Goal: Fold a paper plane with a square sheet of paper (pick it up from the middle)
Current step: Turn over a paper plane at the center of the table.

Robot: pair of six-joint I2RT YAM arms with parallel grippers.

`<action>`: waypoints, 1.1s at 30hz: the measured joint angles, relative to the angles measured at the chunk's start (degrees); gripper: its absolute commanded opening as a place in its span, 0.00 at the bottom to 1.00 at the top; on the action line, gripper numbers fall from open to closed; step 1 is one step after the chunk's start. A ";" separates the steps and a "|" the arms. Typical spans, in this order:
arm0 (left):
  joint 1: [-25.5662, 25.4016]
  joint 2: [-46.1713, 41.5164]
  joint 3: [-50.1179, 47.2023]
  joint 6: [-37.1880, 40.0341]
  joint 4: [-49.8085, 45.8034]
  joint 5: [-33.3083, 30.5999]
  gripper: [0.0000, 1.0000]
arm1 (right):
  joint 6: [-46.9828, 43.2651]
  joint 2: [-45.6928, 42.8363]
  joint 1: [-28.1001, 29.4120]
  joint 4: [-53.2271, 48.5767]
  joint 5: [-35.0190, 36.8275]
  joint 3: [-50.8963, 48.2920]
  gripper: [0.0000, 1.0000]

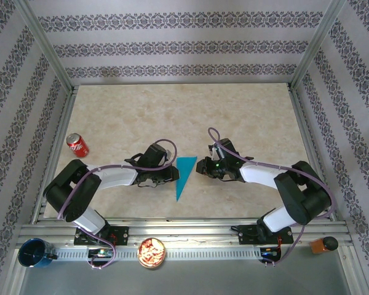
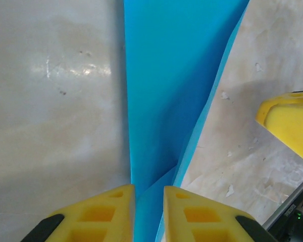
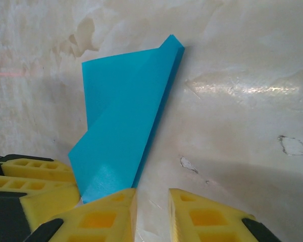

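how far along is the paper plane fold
Done: the paper plane already lies on the table as a narrow pointed dart. In hand: the left claw straddles one end, jaws slightly apart; the right claw sits at its edge, jaws apart on nothing. Left: probably only final creasing or opening the wings, though I cannot be sure.

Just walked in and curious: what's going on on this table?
Two robot arms are working on a paper plane. It lies on the table between them, already a narrow pointed shape. The left end effector is low over it, jaws slightly parted; the right end effector sits beside it, also parted, holding nothing.
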 measured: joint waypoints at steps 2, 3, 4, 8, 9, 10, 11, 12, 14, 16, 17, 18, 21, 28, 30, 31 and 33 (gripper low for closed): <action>0.00 0.39 0.00 0.15 -0.52 -0.02 0.19 | 0.02 0.15 0.00 0.44 -0.02 0.00 0.25; 0.00 0.50 0.00 0.22 -0.81 -0.02 0.19 | 0.02 0.17 0.00 0.63 0.00 0.02 0.25; 0.00 0.57 0.00 0.33 -1.14 -0.07 0.19 | 0.02 0.26 0.00 0.72 0.00 0.02 0.25; 0.00 0.61 0.00 0.39 -1.68 -0.02 0.21 | 0.11 0.70 0.28 1.11 -0.02 0.02 0.25; 0.00 0.70 0.00 0.39 -1.68 0.04 0.21 | 0.24 0.79 0.37 1.09 -0.02 0.02 0.25; 0.00 0.83 0.00 0.39 -1.66 0.24 0.22 | 0.28 0.92 0.39 1.11 -0.04 0.02 0.25; 0.00 1.07 0.00 0.42 -1.66 0.52 0.22 | 0.44 1.03 0.66 1.14 -0.02 0.02 0.25; 0.00 1.36 0.00 0.48 -1.64 0.92 0.22 | 0.61 1.09 0.68 1.14 -0.04 0.02 0.25; 0.13 2.03 0.22 0.81 -1.49 1.79 0.22 | 0.87 1.49 0.74 1.44 -0.04 0.02 0.24; 0.50 2.56 0.61 1.03 -1.62 2.78 0.22 | 1.01 1.99 0.74 1.81 -0.07 0.02 0.24; 0.72 2.71 0.70 1.11 -1.68 3.26 0.23 | 1.07 2.34 0.74 1.99 -0.09 0.02 0.24; 0.87 2.78 0.74 1.20 -1.66 3.54 0.23 | 1.07 2.64 0.74 2.08 -0.15 0.02 0.24; 1.07 2.86 0.76 1.25 -1.66 4.15 0.23 | 1.09 3.41 0.90 2.38 -0.48 0.02 0.23; 1.09 3.04 0.74 1.18 -0.79 4.83 0.20 | 1.31 4.92 1.88 3.43 -1.38 0.11 0.18; 1.01 3.32 0.74 1.18 0.61 5.27 0.18 | 1.31 5.33 2.14 3.72 -1.42 0.22 0.18; 0.98 3.39 0.74 1.18 1.05 5.44 0.18 | 1.31 5.55 2.21 3.76 -1.49 0.33 0.18; 0.98 3.41 0.74 1.18 1.57 5.68 0.18 | 1.33 6.10 2.38 4.00 -1.57 0.57 0.18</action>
